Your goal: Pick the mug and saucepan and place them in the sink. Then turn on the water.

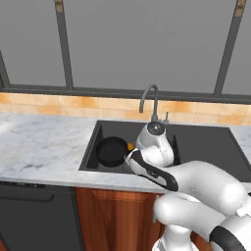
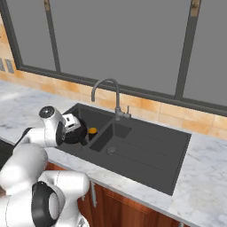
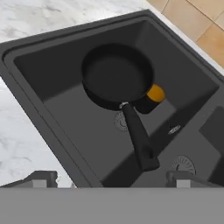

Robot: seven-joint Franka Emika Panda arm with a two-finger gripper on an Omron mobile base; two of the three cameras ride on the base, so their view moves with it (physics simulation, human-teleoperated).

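The black saucepan [image 3: 116, 74] lies in the dark sink [image 3: 65, 127], and its handle [image 3: 138, 135] points toward my hand. The mug [image 3: 153, 96], dark with an orange top, stands in the basin against the pan's rim. My gripper [image 3: 111, 179] hovers above the basin's near side, open, with nothing between its fingertips [image 3: 41, 177]. From the base views the saucepan [image 1: 112, 151] and the mug [image 1: 130, 146] sit in the sink's [image 1: 90, 147] left part, below the grey tap [image 1: 149, 100]. The mug [image 2: 92, 131] shows just right of my hand. No water shows at the tap [image 2: 106, 86].
A flat dark drainboard [image 2: 146, 150] adjoins the basin on the right. White marble counter [image 1: 44, 142] surrounds the sink, with orange tiles and a window frame behind. A dark appliance front [image 1: 34, 215] sits below the counter on the left.
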